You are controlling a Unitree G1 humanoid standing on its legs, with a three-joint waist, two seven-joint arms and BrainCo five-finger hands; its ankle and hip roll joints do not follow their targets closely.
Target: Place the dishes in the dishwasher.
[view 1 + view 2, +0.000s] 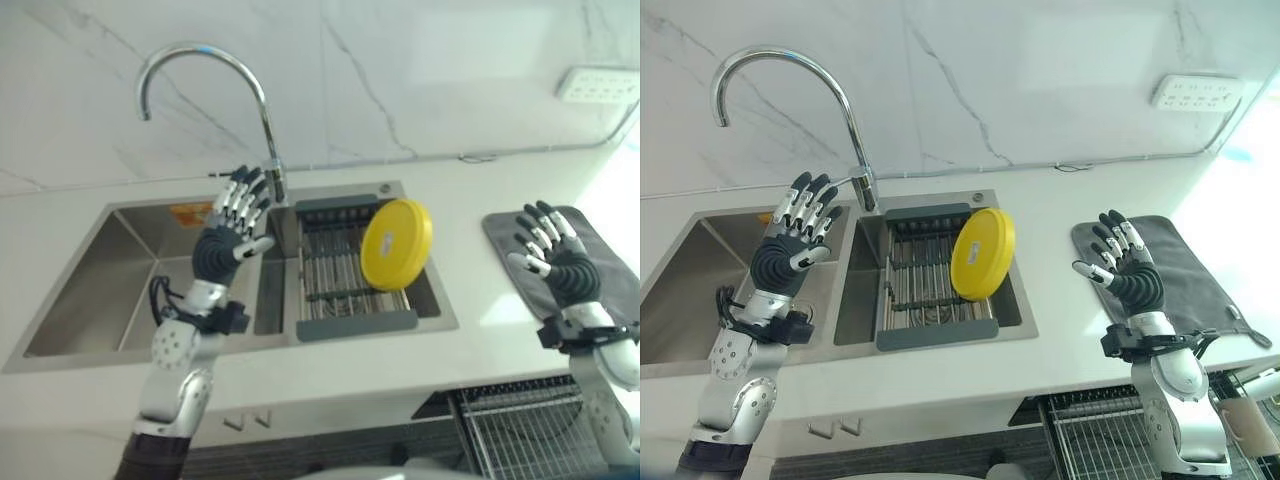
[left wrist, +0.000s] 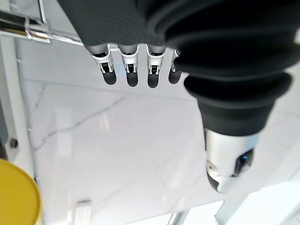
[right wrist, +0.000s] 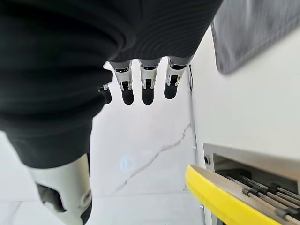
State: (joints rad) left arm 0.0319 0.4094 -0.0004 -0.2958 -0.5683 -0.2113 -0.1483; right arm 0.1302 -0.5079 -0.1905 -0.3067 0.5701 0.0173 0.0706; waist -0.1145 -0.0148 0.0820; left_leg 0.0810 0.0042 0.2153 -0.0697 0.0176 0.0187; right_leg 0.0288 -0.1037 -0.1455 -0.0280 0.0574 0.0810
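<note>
Your yellow plate (image 1: 396,243) stands on edge in the drying rack (image 1: 350,275) in the sink (image 1: 120,270), propped to drain. Both hands hover with fingers spread, empty: left hand (image 1: 232,228) over the sink, right hand (image 1: 1125,262) above the grey mat (image 1: 1185,275) on the worktop (image 1: 1060,350).

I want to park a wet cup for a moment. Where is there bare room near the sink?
Bare: the left basin and the counter between sink and grey mat. Crowded: the right basin, where a rack holds the yellow plate.
</note>
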